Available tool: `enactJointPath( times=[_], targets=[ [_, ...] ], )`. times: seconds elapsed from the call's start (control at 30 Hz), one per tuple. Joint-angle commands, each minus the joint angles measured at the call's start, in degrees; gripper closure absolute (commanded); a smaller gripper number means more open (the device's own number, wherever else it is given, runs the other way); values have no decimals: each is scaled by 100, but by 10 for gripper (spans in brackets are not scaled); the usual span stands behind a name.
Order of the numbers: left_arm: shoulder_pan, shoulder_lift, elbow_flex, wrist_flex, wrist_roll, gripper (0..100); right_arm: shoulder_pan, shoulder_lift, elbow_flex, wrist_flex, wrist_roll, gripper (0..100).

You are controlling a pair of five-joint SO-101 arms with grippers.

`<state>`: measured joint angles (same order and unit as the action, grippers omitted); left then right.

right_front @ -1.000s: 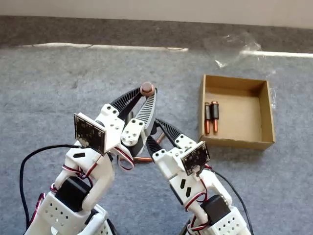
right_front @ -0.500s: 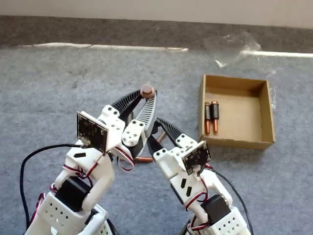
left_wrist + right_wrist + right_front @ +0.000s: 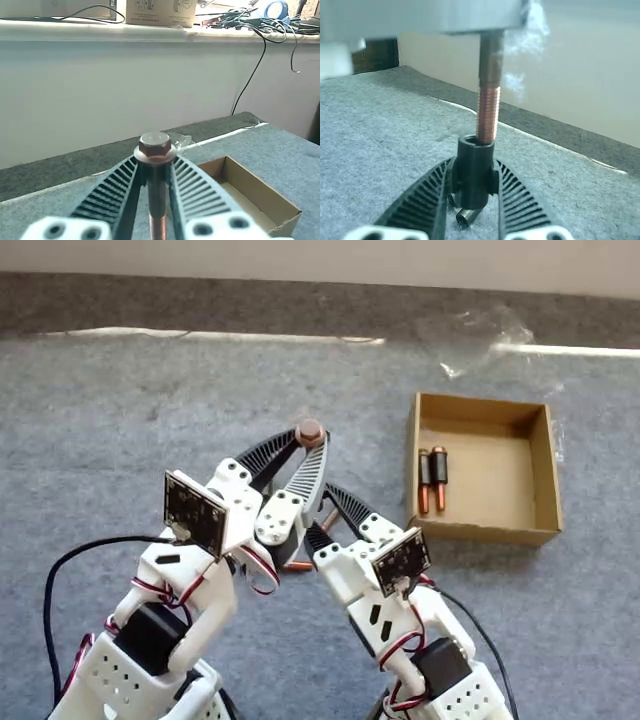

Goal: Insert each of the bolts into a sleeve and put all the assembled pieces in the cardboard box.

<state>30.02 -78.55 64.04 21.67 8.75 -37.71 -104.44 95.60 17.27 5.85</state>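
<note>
- The right tool (image 3: 474, 176) is clamped on a black sleeve (image 3: 473, 156), held mouth-up. If the grip is off-centre, a downward push could tip the sleeve or squeeze it out.
- The left tool (image 3: 156, 165) is clamped just under the head of a bolt (image 3: 156, 146), whose threaded tip sits at the sleeve's mouth. A slight tilt could jam the threads on the rim.
- A loose tube (image 3: 465, 218) lies on the surface (image 3: 380, 130) beneath and could be knocked away.
- Farther off, the cardboard box (image 3: 547, 472) holds two assembled pieces (image 3: 431, 478). A dropped part could roll well short of it.
</note>
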Motion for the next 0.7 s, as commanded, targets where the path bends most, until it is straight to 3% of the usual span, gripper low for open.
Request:
enactJointPath(
  times=[0.0,0.53,0.67],
  targets=[
    [215,-101,-84,114,62,993,110,-75,655,-110,-18,995],
    [-136,-101,-84,158,70,993,119,-75,664,-101,-18,995],
    [-180,-101,-92,281,519,993,119,-75,655,-101,-18,995]
  ],
)
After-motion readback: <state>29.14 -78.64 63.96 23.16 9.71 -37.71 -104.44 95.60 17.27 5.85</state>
